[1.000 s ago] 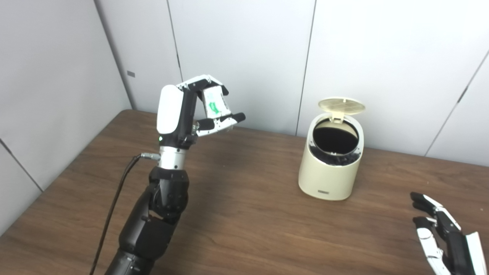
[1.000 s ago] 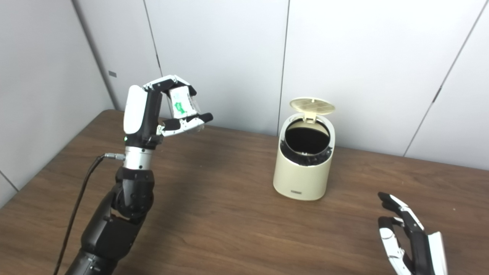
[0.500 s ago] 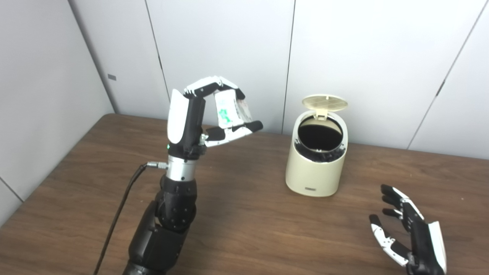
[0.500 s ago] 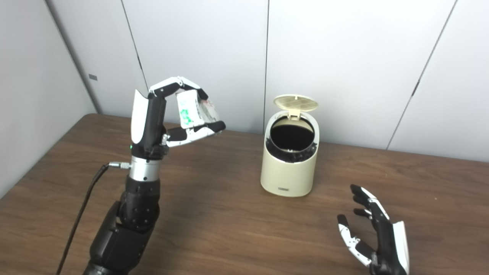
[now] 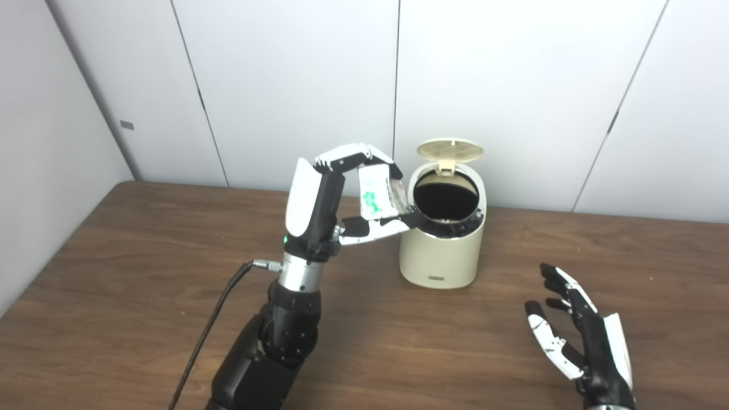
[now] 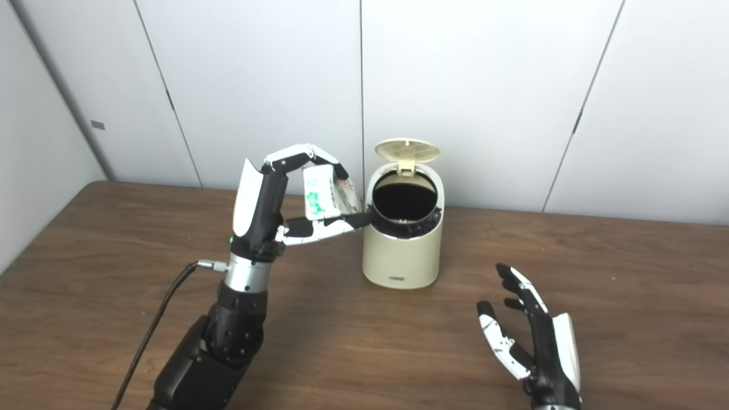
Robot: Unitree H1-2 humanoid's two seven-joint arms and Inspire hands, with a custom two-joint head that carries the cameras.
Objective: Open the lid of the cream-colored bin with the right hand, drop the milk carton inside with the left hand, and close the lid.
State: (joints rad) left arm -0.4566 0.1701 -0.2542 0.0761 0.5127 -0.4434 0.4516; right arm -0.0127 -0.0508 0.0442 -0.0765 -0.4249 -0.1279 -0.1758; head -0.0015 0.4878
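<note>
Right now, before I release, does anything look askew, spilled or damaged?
Nothing stands out. The bin stands upright with its lid open, the milk carton sits in the left hand beside the opening, and the right hand waits open.

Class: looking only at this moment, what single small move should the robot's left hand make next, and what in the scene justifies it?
Probably carry the small white milk carton a little further right, over the cream-colored bin. The left hand grips it beside the rim, not above the dark opening; the round lid stands open, and the right hand waits open on the table.
</note>
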